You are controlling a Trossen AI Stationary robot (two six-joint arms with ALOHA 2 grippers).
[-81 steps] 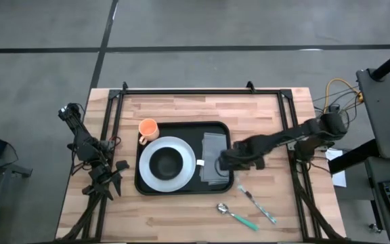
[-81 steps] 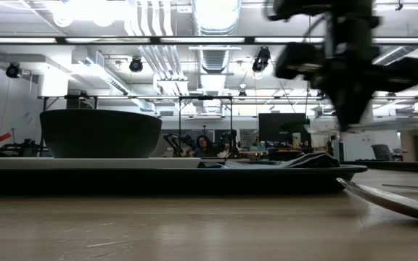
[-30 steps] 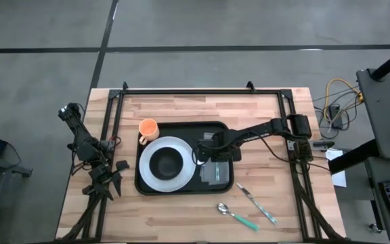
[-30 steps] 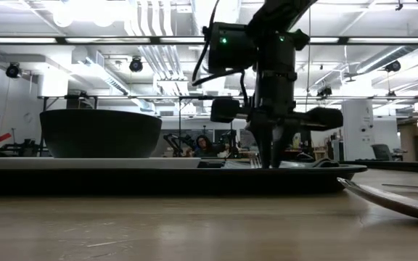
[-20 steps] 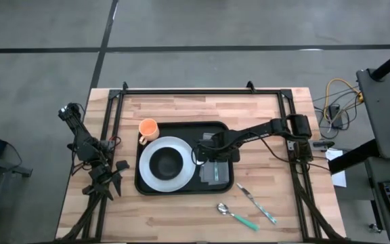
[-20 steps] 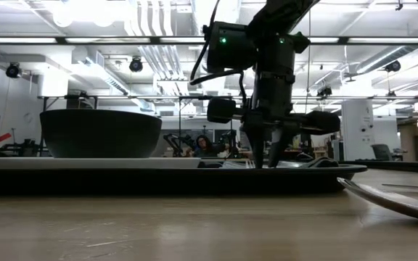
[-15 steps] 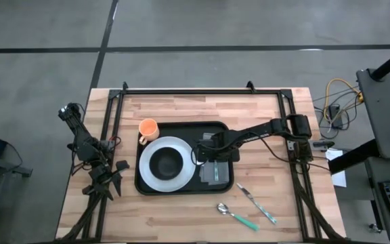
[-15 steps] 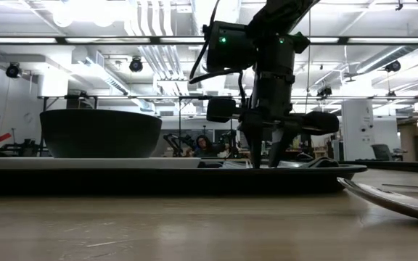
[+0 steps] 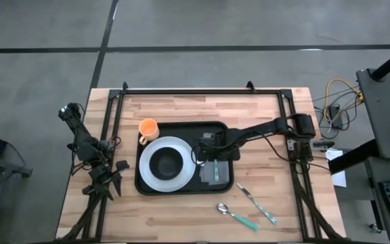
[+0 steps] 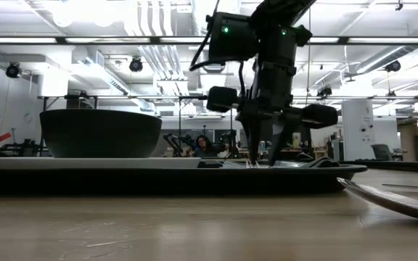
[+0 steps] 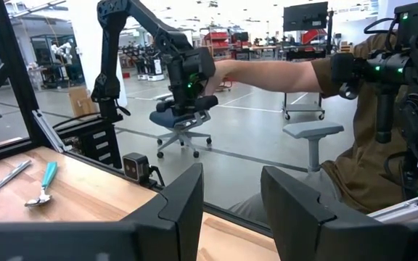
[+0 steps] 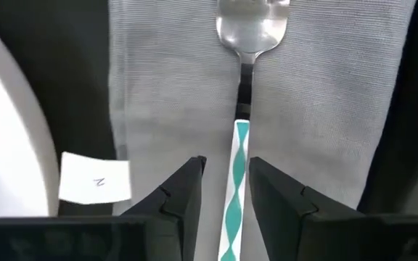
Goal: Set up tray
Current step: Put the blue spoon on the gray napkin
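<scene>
The black tray (image 9: 181, 132) lies mid-table and carries a white plate (image 9: 156, 177) with a black bowl (image 9: 167, 163) on it. A grey napkin (image 12: 173, 87) lies flat on the tray's right part. A fork (image 12: 251, 29) with a teal-and-white striped handle lies on the napkin. My right gripper (image 12: 227, 163) points down over the fork, open, one finger on each side of the handle, clear of it; the low view shows this right gripper (image 10: 264, 148) just above the tray. My left gripper (image 11: 231, 188) waits open at the table's left edge.
An orange cup (image 9: 147, 127) stands in the tray's far left corner. A spoon (image 9: 234, 215) and a knife (image 9: 256, 202) lie on the wood near the table's front right. A small white tag (image 12: 95, 177) lies between plate and napkin.
My right gripper has opened over the napkin and let go of the fork, which stays lying on the napkin. The arm has moved left and down above the tray.
</scene>
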